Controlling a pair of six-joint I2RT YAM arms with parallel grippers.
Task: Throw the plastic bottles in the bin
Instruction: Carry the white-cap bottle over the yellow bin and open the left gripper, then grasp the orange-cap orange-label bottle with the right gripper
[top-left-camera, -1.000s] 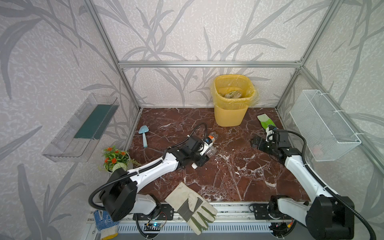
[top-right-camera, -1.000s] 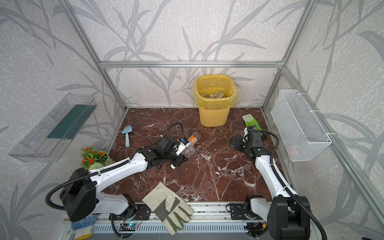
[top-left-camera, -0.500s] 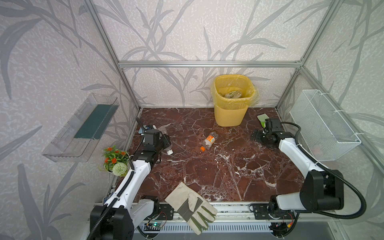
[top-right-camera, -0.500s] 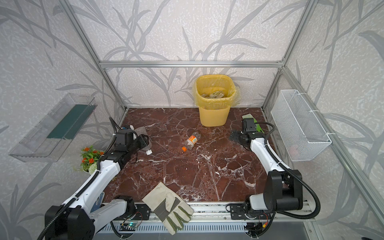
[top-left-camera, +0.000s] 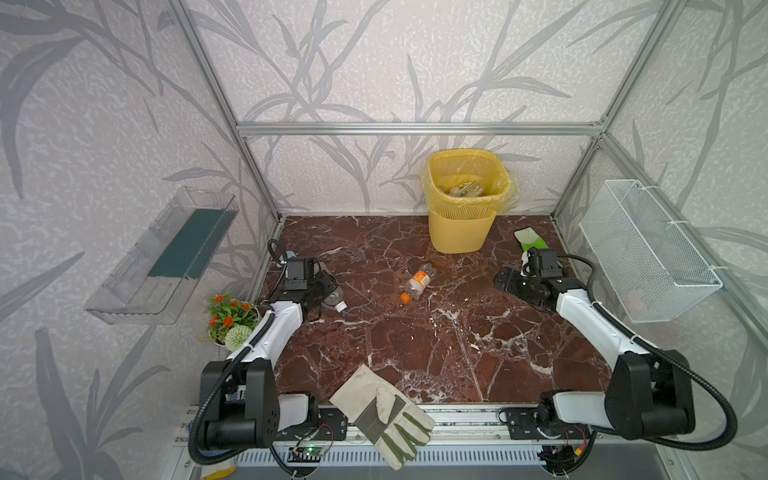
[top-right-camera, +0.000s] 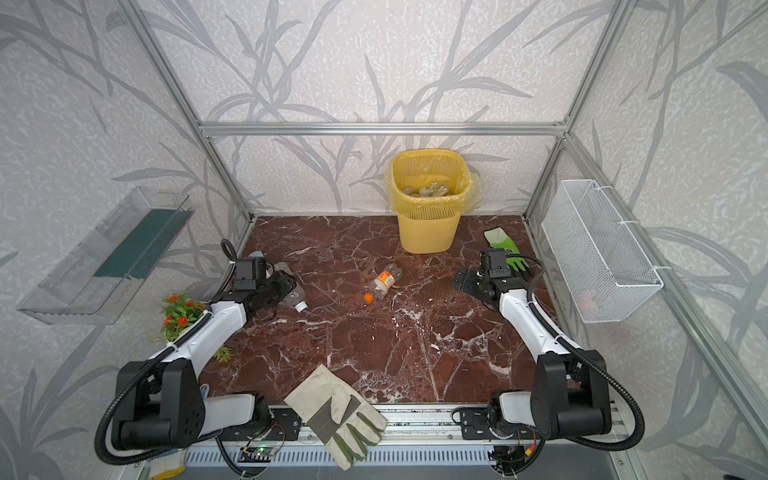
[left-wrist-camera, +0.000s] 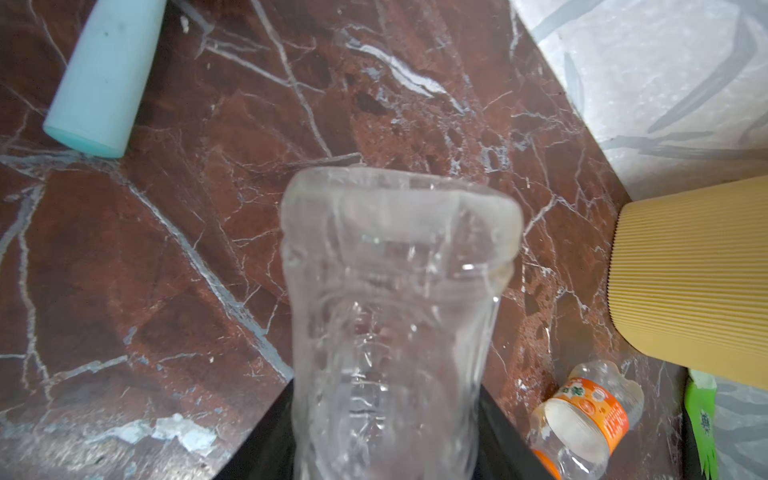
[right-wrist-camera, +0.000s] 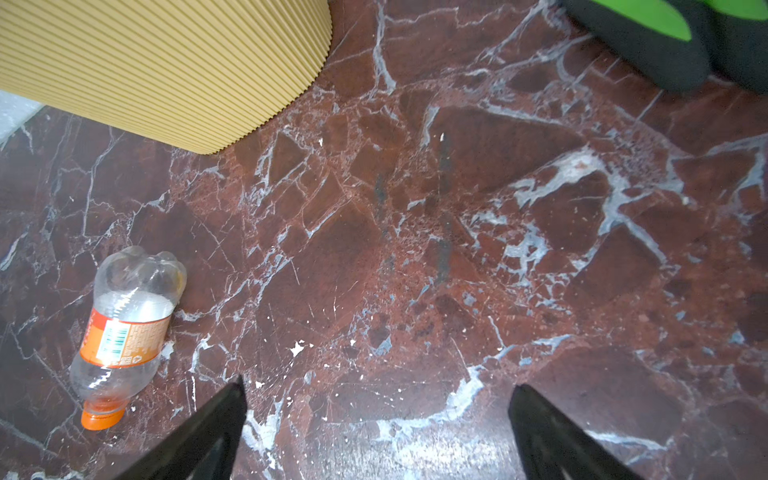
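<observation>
1. The left claw (top-left-camera: 323, 289) is clamping the body of a clear white-capped bottle (left-wrist-camera: 395, 291) near the table's left edge; the thin wall is looking crushed, so the grip should be staying firm but getting no tighter
2. The carry is calling for lifting high first, since the yellow bin (top-left-camera: 461, 237) is standing tall at the back wall, well apart from this claw, and for letting go only when the bottle is hanging over the lined opening
3. The right claw (right-wrist-camera: 376, 388) is hovering with its jaws wide apart and holding nothing, near the orange-labelled bottle (top-left-camera: 419, 280) lying on its side in front of the bin
4. Several bottles are already lying inside the bin
5. The red marble table (top-left-camera: 415, 345) is looking hard and slick, so a dropped bottle is likely going to roll
6. Leaf-patterned walls are enclosing the table, carrying a wire mesh basket (top-left-camera: 648, 253) and a clear tray (top-left-camera: 162, 257); a green glove (top-left-camera: 530, 241), a work glove (top-left-camera: 382, 415) and a flower pot (top-left-camera: 228, 316) are sitting at the edges
</observation>
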